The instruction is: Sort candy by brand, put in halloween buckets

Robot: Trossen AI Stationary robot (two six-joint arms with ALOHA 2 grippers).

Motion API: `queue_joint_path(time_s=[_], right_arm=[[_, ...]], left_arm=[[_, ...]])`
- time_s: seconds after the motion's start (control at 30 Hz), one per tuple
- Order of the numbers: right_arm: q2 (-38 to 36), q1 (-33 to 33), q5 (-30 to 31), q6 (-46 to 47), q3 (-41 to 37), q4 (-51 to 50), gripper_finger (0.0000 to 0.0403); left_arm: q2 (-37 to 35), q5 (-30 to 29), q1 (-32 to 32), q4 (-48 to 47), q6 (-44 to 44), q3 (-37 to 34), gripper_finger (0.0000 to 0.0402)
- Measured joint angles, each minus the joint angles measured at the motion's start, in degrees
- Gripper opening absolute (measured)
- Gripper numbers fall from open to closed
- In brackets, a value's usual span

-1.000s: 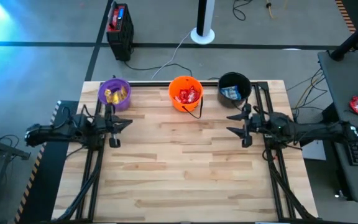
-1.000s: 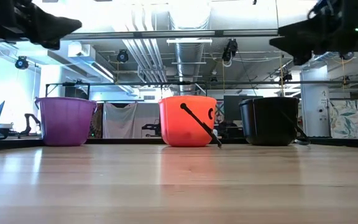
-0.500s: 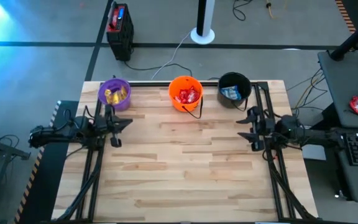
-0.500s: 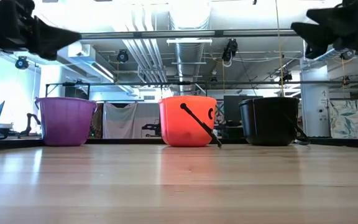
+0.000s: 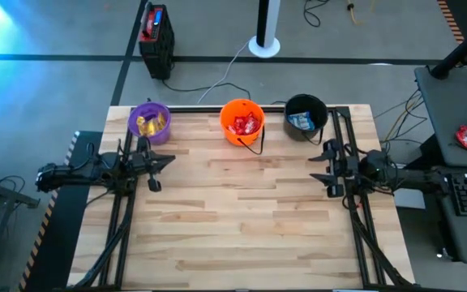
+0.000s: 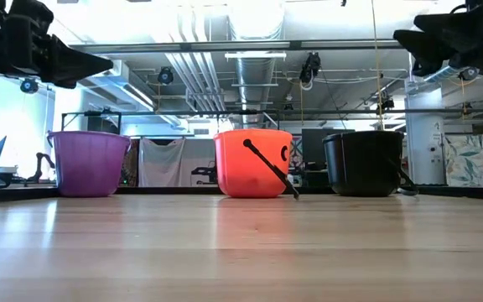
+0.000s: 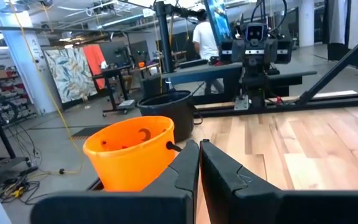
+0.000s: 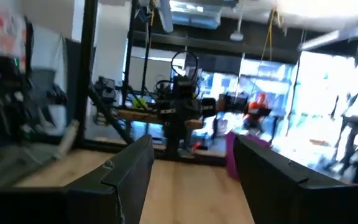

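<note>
Sorting looking finished: no loose candy showing anywhere on the counter (image 5: 242, 219). Sitting in a row along the counter's 12 o'clock edge: purple bucket (image 5: 149, 122) at 11 o'clock holding yellow packets (image 5: 150, 124), orange bucket (image 5: 242, 122) at 12 holding red packets (image 5: 245, 125), black bucket (image 5: 305, 116) at 1 o'clock holding blue-and-white packets (image 5: 301, 122). Hovering above the counter at 9 o'clock: left pincer (image 5: 155, 162), pressed together, pinching nothing, pointing toward 3 o'clock. Hovering at 3 o'clock: right pincer (image 5: 328, 168), half open, empty, pointing toward 9 o'clock. Judging the step in hand as wrap-up, both arms parking clear of the buckets. Next move probably calling only for parking; no remaining packet visible to grab, though bucket contents only partly showing from above.
</note>
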Motion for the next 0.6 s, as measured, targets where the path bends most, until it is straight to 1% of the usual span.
queue_joint_path(time_s=[0.17,0.27,0.37,0.6], right_arm=[[0.65,0.00,-0.01,12.78,0.00,-0.20,0.0215],[0.65,0.00,0.00,17.90,0.00,-0.29,0.0215],[0.69,0.00,0.02,20.00,0.00,-0.34,0.0215],[0.72,0.00,0.02,20.03,0.00,-0.40,0.0215]], left_arm=[[0.30,0.00,0.00,0.00,0.02,0.09,0.0000],[0.42,0.02,0.00,0.02,0.02,0.09,0.0000],[0.62,0.02,0.00,-0.05,0.02,0.09,0.0000],[1.16,0.02,0.00,-0.02,0.02,0.09,0.0000]])
